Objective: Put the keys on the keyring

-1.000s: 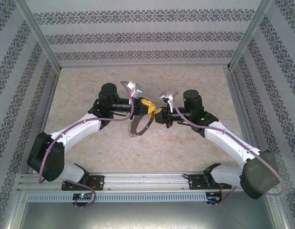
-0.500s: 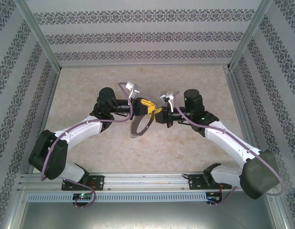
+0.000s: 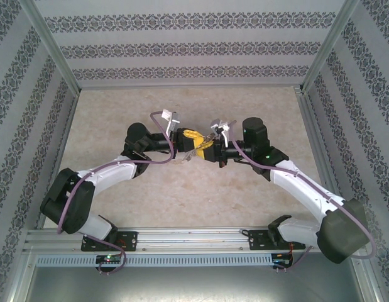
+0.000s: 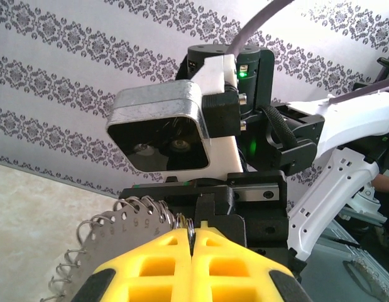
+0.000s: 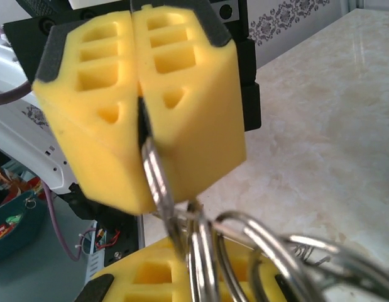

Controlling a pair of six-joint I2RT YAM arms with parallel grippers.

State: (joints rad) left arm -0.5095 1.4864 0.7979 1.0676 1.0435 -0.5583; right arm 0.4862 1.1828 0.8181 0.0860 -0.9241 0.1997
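Wallpaper (image 3: pixel 181 44) is ringing the table (image 3: pixel 119 113). Left gripper (image 4: pixel 193 242) is clamping the keyring (image 4: pixel 119 236), right gripper (image 5: pixel 142 135) pinching a wire loop (image 5: pixel 155 173) at its tips; opposing tugs are risking slippage

**Enclosure: papered walls, stone-look tabletop**

Back wall (image 3: pixel 194 44), left side wall (image 3: pixel 18 113) and right side wall (image 3: pixel 370 94) are papered pale grey-white, with bands of dark damask ornament. The same wallpaper (image 4: pixel 62 82) stands behind in the left wrist view. Aluminium posts (image 3: pixel 49 44) rise at the far corners. Tabletop (image 3: pixel 194 195) is beige and marbled, with a soft sheen. Light is even, shadows faint. At the near edge runs a silver extruded rail (image 3: pixel 194 238), below it a slotted white strip (image 3: pixel 194 259), then a plain grey panel (image 3: pixel 181 286). In the right wrist view a teal bin (image 5: pixel 12 233) sits lower left, blurred.
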